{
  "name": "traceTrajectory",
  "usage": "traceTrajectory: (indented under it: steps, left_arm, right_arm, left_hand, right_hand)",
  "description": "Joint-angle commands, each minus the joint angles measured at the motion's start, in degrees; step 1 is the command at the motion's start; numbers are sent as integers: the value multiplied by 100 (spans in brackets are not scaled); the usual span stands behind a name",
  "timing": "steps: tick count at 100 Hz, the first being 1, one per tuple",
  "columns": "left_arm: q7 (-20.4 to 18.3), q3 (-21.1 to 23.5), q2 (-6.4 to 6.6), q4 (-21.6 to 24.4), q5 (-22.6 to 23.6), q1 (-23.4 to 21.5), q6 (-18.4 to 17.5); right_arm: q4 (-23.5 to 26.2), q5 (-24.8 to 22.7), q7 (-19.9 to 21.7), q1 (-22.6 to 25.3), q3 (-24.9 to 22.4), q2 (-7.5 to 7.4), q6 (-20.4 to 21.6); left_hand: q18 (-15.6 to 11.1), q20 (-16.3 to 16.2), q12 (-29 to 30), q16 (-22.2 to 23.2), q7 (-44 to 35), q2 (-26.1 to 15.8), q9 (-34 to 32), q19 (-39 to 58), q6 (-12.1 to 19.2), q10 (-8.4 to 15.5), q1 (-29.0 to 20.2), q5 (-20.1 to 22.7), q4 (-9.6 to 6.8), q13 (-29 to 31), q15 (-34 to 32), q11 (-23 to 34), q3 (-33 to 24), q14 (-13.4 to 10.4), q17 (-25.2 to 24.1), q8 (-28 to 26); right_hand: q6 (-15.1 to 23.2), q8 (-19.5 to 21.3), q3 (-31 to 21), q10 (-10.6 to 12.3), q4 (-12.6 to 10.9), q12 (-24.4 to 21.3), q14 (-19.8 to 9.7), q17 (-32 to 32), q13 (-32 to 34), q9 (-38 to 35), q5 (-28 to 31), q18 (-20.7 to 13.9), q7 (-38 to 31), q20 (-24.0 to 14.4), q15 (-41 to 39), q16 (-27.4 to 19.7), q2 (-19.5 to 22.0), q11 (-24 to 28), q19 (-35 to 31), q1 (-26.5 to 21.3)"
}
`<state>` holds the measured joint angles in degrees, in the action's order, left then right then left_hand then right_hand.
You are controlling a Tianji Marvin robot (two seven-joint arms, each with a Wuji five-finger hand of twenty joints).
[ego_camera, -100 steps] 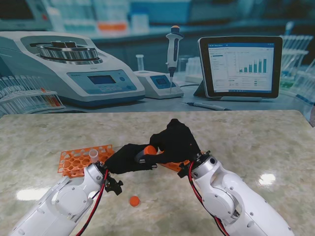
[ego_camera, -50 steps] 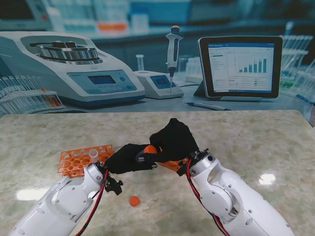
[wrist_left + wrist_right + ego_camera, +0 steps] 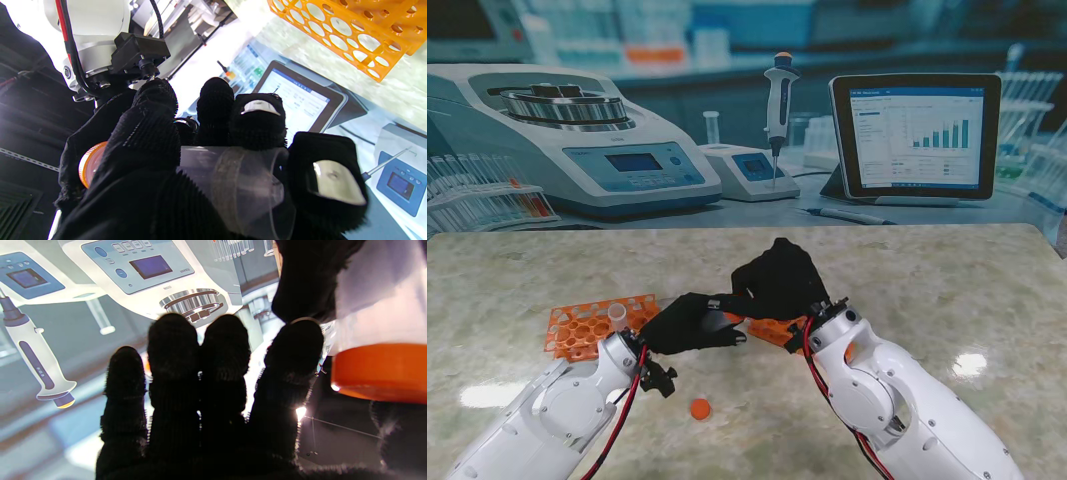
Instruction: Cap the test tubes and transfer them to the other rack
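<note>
Test tube (image 3: 233, 186) gripped in left hand (image 3: 689, 322), between racks. Orange cap (image 3: 377, 371) now hidden under right hand (image 3: 777, 282) in stand view, exposed half second ago; wrist views show cap on tube mouth, right fingers closing over it. Judgement: capping nearly done, transfer next.

From the stand, the two gloved hands are hiding the tube partly. The right arm (image 3: 897, 400) is covering part of the right-hand rack (image 3: 772, 329).
</note>
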<state>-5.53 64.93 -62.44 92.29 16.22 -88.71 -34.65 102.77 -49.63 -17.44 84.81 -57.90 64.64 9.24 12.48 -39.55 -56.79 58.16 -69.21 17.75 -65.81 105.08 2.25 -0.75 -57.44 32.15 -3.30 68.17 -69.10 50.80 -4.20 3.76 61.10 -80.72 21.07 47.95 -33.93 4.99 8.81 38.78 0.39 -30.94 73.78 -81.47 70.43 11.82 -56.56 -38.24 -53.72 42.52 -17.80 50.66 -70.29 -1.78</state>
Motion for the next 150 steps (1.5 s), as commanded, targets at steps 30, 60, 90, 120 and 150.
traceTrajectory:
  steps: [30, 60, 90, 120, 150]
  left_arm:
    - [-15, 9, -1, 45, 24, -32, -15]
    - [-5, 2, -4, 44, 31, -29, -8]
    - [1, -2, -6, 42, 35, -26, -3]
    - [-1, -13, -7, 34, 25, -13, 9]
    - [-3, -16, -7, 33, 20, -8, 3]
  right_arm:
    - [-58, -8, -240, 88, -102, 60, -78]
    - [41, -246, -766, 369, -383, 69, 327]
    - [173, -575, -1000, 720, -619, 4, 874]
    - [269, -818, -1092, 957, -704, -57, 1380]
    - [244, -978, -1164, 976, -627, -93, 1662]
  left_hand:
    - [-681, 95, -118, 84, -125, -312, -65, 1113, 252, 216, -100, -12, 20, 300, -205, 105, -74, -168, 126, -158]
    - [-679, 97, -119, 84, -125, -309, -61, 1114, 255, 221, -101, -16, 23, 300, -205, 102, -73, -168, 126, -159]
    - [-678, 98, -120, 84, -121, -313, -64, 1114, 252, 219, -104, -18, 25, 297, -204, 104, -75, -167, 126, -158]
    - [-678, 98, -121, 84, -123, -307, -64, 1114, 252, 219, -108, -15, 26, 293, -203, 104, -75, -165, 126, -159]
    - [-678, 99, -123, 85, -122, -310, -62, 1115, 251, 220, -106, -18, 27, 290, -203, 105, -73, -162, 126, -160]
  right_hand:
    - [-213, -18, -109, -86, -119, -59, 27, 238, 9, -9, -365, -46, 1143, -35, 1040, -13, 261, -1383, -24, 41]
    - [-538, -168, -32, -125, -195, -409, 65, -734, -569, 699, -1293, 43, 1883, 327, 2215, -270, -152, -2514, 63, -725]
    - [-640, -411, -80, -167, -211, -724, 63, -885, -661, 1109, -1910, -230, 2406, 388, 2421, -302, -571, -2985, -43, -1264]
    - [-929, -942, -251, -293, -205, -1130, 31, -1007, -785, 1784, -2762, -390, 3134, 412, 2612, -361, -1126, -3456, -70, -1527]
    - [-1195, -1544, -488, -381, -184, -1408, -18, -1215, -822, 2204, -3332, -520, 3553, 413, 2744, -415, -1772, -3676, -83, -1907]
